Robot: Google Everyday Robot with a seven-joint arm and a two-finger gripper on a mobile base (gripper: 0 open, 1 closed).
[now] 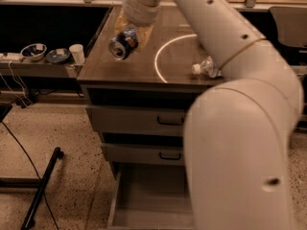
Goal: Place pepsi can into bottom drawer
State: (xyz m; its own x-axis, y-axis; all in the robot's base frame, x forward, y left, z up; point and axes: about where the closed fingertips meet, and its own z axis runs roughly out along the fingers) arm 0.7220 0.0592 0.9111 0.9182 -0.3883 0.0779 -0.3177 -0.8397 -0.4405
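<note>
The pepsi can is blue with a silver end facing the camera. It is held tilted in the air above the left part of the cabinet top. My gripper is shut on the can, its tan fingers wrapped around the can's upper side. The bottom drawer is pulled open below the two upper drawers and shows a plain grey tray interior. My large white arm covers the right part of the drawer.
A clear plastic water bottle lies on the cabinet top at the right, partly behind my arm. Two closed drawers with black handles sit above. Bowls and a white cup stand on a low shelf at left. A black stand leg lies on the floor.
</note>
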